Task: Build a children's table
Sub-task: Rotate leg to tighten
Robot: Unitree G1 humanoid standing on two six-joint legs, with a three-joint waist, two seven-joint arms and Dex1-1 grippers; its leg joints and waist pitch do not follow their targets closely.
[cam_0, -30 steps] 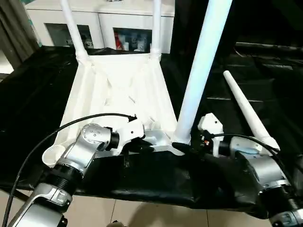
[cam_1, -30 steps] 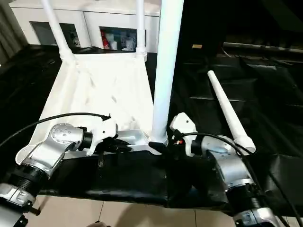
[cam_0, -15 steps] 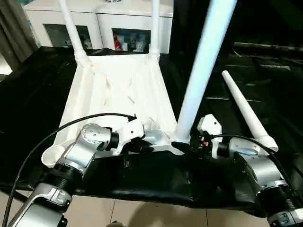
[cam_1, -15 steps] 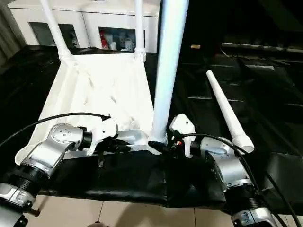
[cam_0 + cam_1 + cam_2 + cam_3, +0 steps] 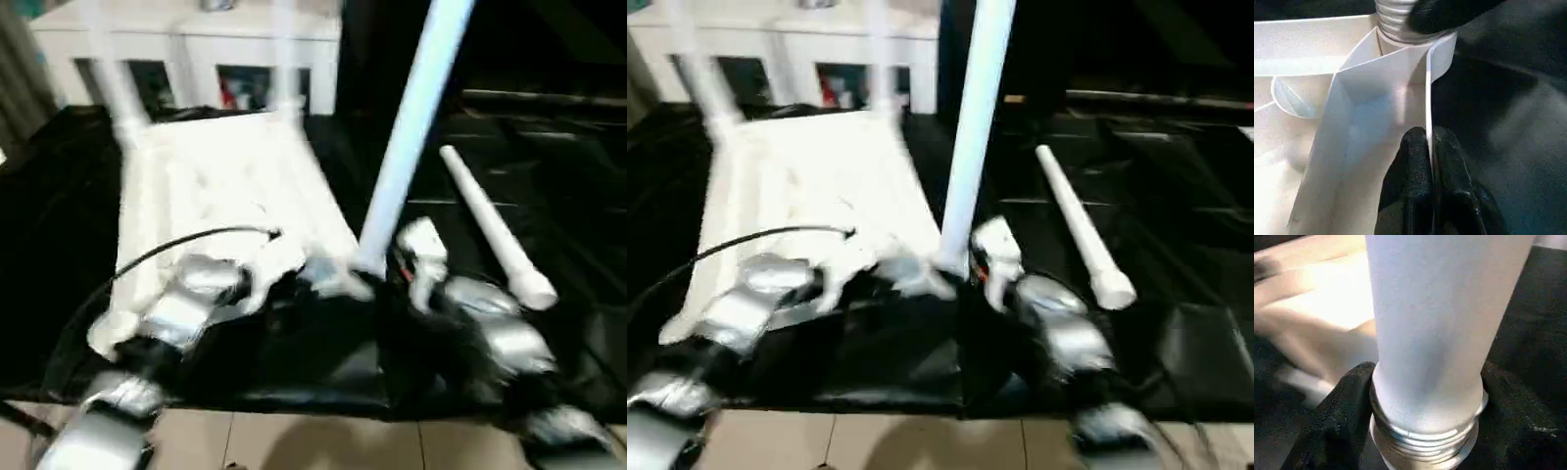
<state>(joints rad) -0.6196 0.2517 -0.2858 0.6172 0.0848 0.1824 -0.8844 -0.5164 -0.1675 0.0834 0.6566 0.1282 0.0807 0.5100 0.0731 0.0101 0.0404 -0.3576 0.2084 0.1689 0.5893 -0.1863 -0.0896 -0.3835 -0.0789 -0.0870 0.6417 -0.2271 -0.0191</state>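
The tabletop point(image 5: 225, 196) lies upside down on the black-covered bench point(image 5: 59, 245), ribbed underside up, a flat square of smooth white plastic with thin stiffening walls and round sockets at the corners. Two legs point(image 5: 118, 93) already stand in the far corners, though motion blur leaves their seating uncertain. A third leg point(image 5: 407, 137), a long, smooth white tube with a ridged, threaded collar point(image 5: 1425, 431) at its foot, stands upright at the near right corner. The fourth leg point(image 5: 490, 235) lies loose on the bench just to the right, tapering toward its far end, and the near left socket point(image 5: 108, 333) is empty. So the job looks a little past halfway: one leg being seated, one yet to be fitted.

The right tool point(image 5: 1420, 411) is spread around the base of the upright leg, its black fingers point(image 5: 1342, 416) hugging the tube just above the threads. The left tool point(image 5: 1427, 161) is pressed together on the thin near edge wall point(image 5: 1428, 98) of the tabletop, close to that same corner, steadying it. A white glass-door cabinet point(image 5: 196, 59) stands beyond the bench.
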